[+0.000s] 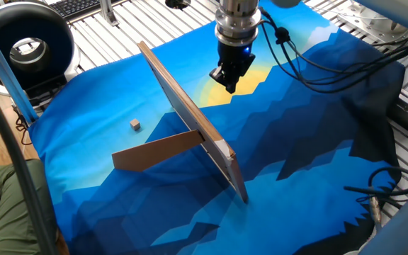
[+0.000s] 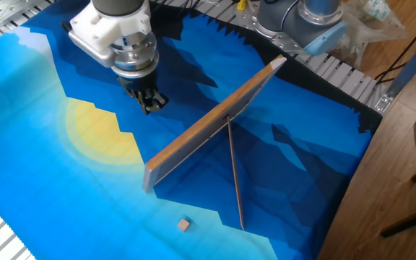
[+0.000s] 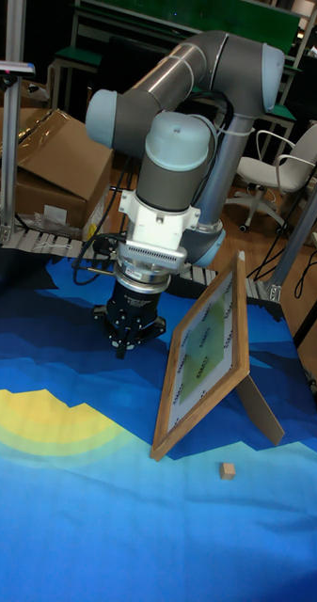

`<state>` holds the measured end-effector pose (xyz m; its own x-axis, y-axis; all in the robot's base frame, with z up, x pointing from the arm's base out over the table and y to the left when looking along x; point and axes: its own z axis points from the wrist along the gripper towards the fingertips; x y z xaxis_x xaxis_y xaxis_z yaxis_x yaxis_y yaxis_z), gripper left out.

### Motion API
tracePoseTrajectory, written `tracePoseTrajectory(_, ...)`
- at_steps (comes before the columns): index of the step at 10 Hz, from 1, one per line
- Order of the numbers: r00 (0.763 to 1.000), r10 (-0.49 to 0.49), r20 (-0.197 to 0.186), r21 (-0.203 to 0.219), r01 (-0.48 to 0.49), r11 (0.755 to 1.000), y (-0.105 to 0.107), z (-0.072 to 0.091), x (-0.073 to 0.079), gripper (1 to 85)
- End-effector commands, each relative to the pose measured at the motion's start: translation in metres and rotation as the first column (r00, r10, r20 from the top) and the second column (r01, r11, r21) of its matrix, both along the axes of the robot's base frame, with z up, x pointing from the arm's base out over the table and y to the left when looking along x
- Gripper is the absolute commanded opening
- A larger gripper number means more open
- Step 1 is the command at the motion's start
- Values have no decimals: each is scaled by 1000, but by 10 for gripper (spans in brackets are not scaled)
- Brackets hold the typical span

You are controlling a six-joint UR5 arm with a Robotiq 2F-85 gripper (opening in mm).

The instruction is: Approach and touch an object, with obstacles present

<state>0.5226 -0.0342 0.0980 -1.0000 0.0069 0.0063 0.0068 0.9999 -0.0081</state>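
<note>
Gripper [image 1: 232, 83]: carried on the single arm, pointing straight down above the dark blue part of the printed cloth beside the yellow sun patch, clear of the surface and touching nothing; fingers drawn close together with nothing between them, so narrow and empty. Object: tiny wooden cube [image 1: 135, 125], lying alone on the cloth in the open, on the far side of the barrier from the gripper; in the tall fixed view it sits just off the near lower corner of the barrier, well apart from the fingers. Obstacles: large wooden board [image 1: 190, 117], standing on its long edge and leaning slightly, held up by a brown prop panel [image 1: 156, 151] joined crosswise to its back face and running out over the cloth on the cube's side. Relation: board stands squarely between gripper and cube; prop panel lies near the cube but apart from it. Step in hand, as judged: approach phase, with the gripper on the wrong side of the barrier and the touch not yet made. Next move, as judged: a route either over the board's top edge with enough height to clear it, or around one of its ends, then a descent onto the cube from above, kept off the prop panel. Risk, as judged: a low or direct line would strike the board and may topple it toward the cube.
</note>
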Motion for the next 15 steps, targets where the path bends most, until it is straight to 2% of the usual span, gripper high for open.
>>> tracePoseTrajectory(1,1000,19,16,3,-19,1000,-1,-2,5,10)
tracePoseTrajectory(3,999,23,30,-1,-23,1000,-2,-2,9,10)
tracePoseTrajectory(4,998,39,48,33,-41,999,8,-2,13,10)
tracePoseTrajectory(5,993,67,99,32,-70,997,8,-1,26,10)
tracePoseTrajectory(6,989,76,130,34,-81,996,10,0,34,10)
tracePoseTrajectory(7,987,76,138,40,-83,996,12,1,36,10)
tracePoseTrajectory(8,981,98,170,42,-107,993,14,2,44,10)
tracePoseTrajectory(9,982,108,153,13,-111,994,6,1,40,10)
tracePoseTrajectory(10,989,109,102,3,-110,994,2,-1,27,10)
tracePoseTrajectory(11,994,98,53,6,-99,995,6,27,14,10)
tracePoseTrajectory(12,996,86,11,-1,-86,996,13,65,1,10)
tracePoseTrajectory(13,998,69,-5,8,-69,998,25,88,-7,10)
tracePoseTrajectory(15,999,27,-23,11,-27,1000,50,120,-14,10)
